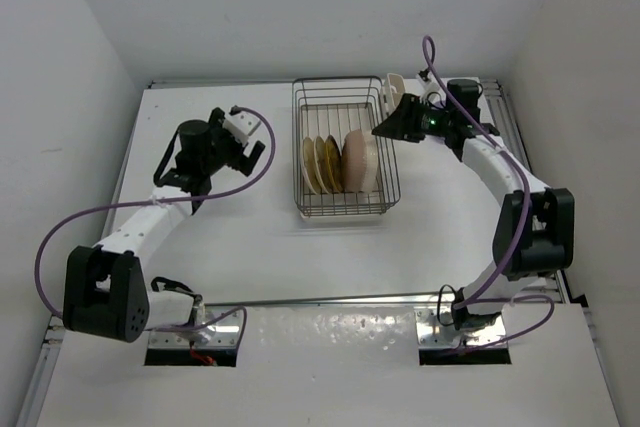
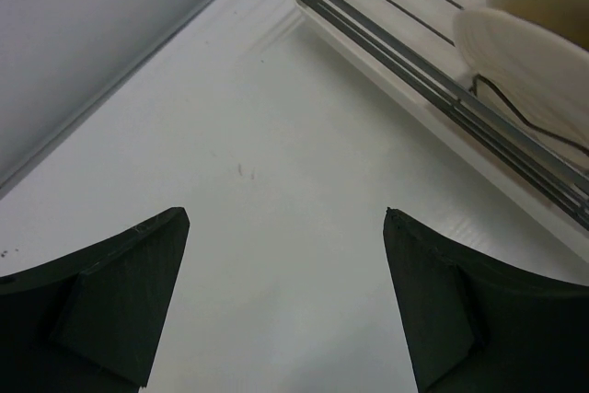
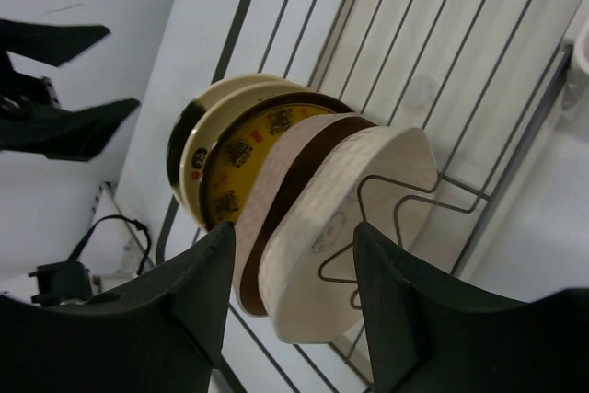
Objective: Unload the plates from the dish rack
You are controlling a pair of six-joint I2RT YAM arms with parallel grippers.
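Note:
The silver wire dish rack (image 1: 340, 97) stands at the table's middle back. Several plates stand upright in its near half: thin cream (image 1: 310, 165) and yellow-gold (image 1: 328, 162) ones on the left, larger pinkish-beige ones (image 1: 359, 160) on the right. In the right wrist view they are cream (image 3: 195, 126), yellow-gold patterned (image 3: 244, 161), pinkish (image 3: 276, 172) and pale rounded-square (image 3: 354, 213). My right gripper (image 1: 383, 130) (image 3: 293, 241) is half open and closing, close to the two larger plates. My left gripper (image 1: 256, 155) (image 2: 285, 218) is open and empty over bare table left of the rack.
A white cutlery cup (image 1: 395, 87) is clipped to the rack's back right corner. The rack's side wires (image 2: 433, 80) and a cream plate (image 2: 538, 57) show in the left wrist view. White walls enclose the table at the back and sides.

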